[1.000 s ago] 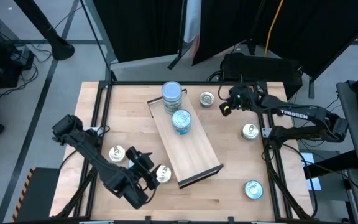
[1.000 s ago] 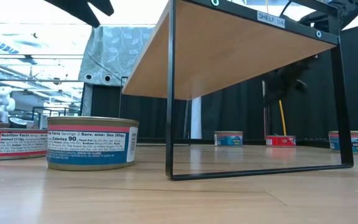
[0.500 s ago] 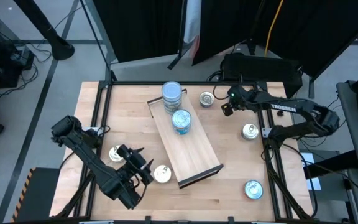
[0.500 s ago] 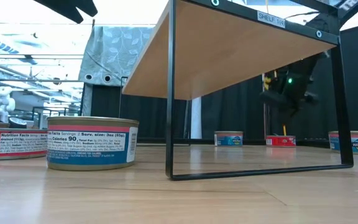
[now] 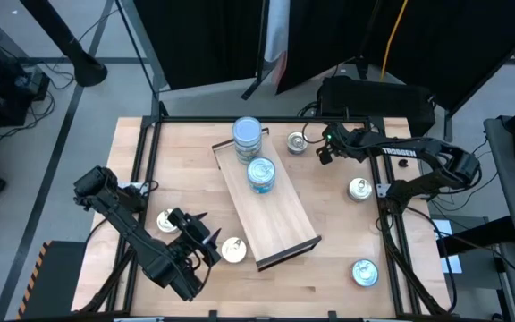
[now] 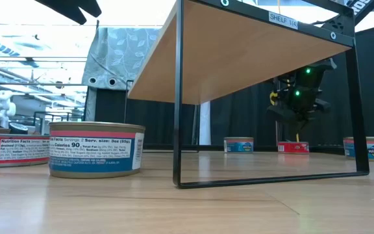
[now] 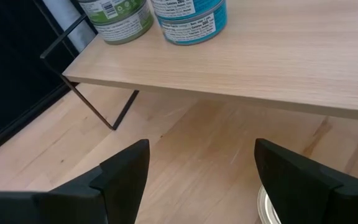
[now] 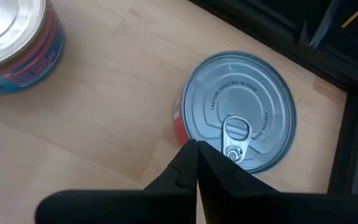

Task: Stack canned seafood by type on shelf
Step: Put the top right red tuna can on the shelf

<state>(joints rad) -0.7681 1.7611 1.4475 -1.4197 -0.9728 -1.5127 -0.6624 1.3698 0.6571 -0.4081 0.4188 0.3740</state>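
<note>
The shelf, a light-wood board on thin black legs, stands slantwise mid-table. On its far end stand two stacks of tins. My right gripper is shut and points down at a silver-topped, red-sided tin at the far edge. The low view shows it hanging above that tin, clear of it. My left gripper stands open at the near left, beside a silver tin, facing the shelf.
Loose tins lie at the left, the right and the near right. Another tin stands on the table close to the red one. The black table frame runs just behind the red tin.
My right gripper has sunk toward the red-sided tin at the far edge and tipped more steeply downward. My left gripper has turned a little, and its fingers have swung off the silver tin beside them, which now shows whole.
</note>
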